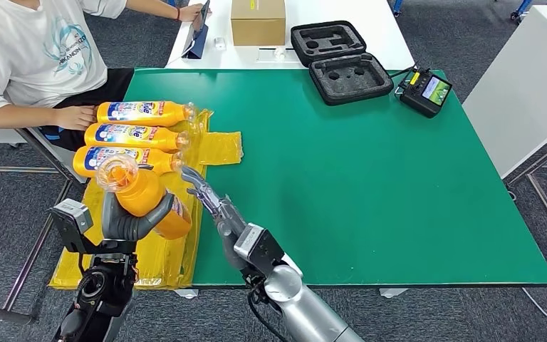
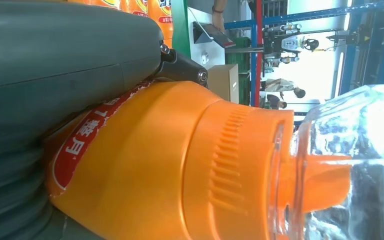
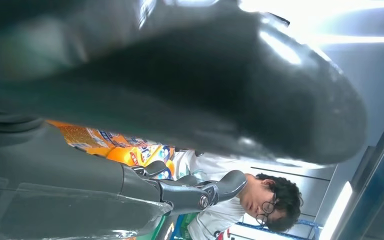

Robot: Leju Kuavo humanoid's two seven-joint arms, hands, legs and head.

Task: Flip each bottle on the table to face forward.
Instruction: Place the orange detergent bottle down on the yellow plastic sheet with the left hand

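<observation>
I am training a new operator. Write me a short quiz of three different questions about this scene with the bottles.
1. True or false: the left robot hand holds an orange bottle off the table.
2. How many bottles lie in a row on the yellow sheet? A) two B) three C) five
3. Fill in: the right robot hand reaches toward the held bottle with its fingers ____.

Key
1. True.
2. B: top bottle, middle bottle, bottom bottle.
3. Apart; it holds nothing.
</observation>
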